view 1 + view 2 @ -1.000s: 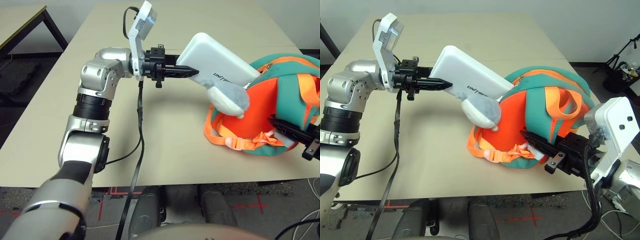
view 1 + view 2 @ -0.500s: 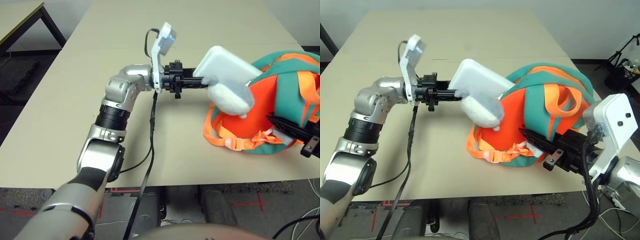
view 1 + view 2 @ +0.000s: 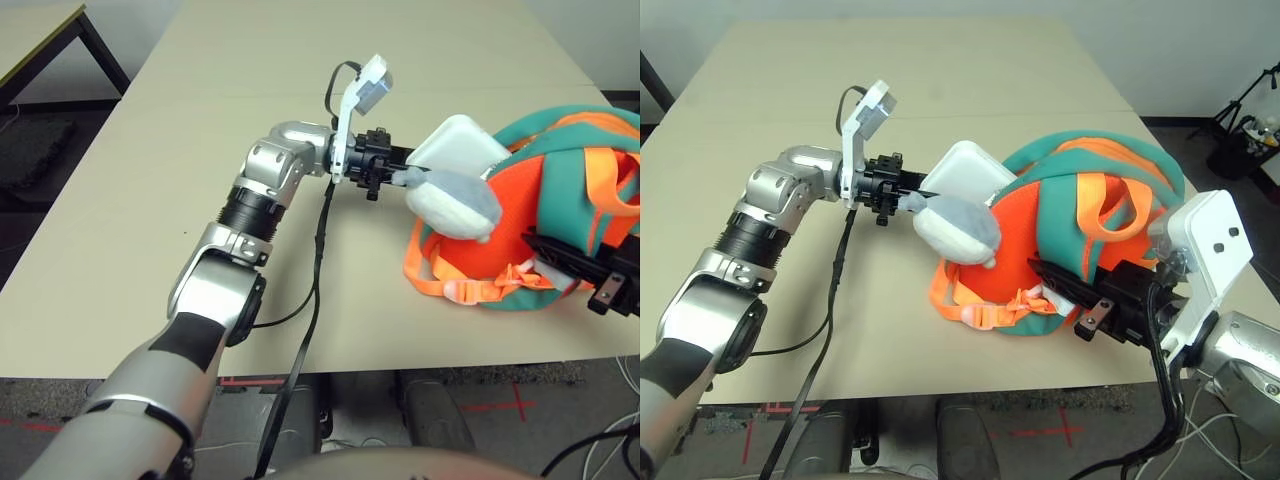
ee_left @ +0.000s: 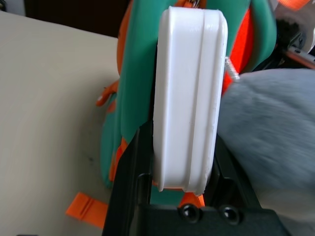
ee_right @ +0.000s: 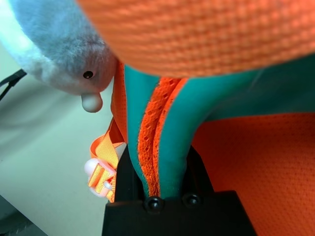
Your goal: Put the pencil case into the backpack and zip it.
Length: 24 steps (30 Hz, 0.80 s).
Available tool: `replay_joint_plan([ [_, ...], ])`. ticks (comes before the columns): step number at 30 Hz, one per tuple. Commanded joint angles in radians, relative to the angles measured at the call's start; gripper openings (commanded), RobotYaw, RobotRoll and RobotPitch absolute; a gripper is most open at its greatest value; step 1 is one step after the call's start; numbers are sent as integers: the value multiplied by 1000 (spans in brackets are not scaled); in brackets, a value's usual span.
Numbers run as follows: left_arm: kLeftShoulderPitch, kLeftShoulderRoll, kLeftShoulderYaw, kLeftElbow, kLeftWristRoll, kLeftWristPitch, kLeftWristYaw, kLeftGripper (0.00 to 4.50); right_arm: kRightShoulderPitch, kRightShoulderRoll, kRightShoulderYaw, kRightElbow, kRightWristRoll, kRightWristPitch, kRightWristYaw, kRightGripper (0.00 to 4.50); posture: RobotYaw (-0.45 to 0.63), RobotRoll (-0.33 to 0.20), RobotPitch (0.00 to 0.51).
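Left eye view: beige flat-topped bench bearing a small rounded teal-and-orange fabric backpack toward its right near side. The left pincer, reaching rightward from the silver left forearm, is clamped on the near end of a flat white rectangular pencil case with rounded corners; the case is lifted off the bench, its far end entering the backpack's top opening between teal fabric edges. In the left wrist view the case stands edge-on between the two black fingers, with teal fabric just beside it. A grey-and-white plush fish-like charm hangs from the backpack just below the case, touching the orange front panel. Loose orange webbing straps with a buckle lie on the bench at the backpack's near side. The right pincer enters from the right near corner, its fingers closed on a teal-and-orange mesh edge of the backpack.
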Motion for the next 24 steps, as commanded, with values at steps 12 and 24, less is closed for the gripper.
replay_joint_plan([
  [12,-7,95,46,-70,-3,42,-53,1335,-17,15,31,-2,-34,-15,13,197,-220,0,136],
  [24,-34,260,125,-212,-88,211,-68,4284,-36,23,53,11,-67,-20,34,197,-200,0,130],
])
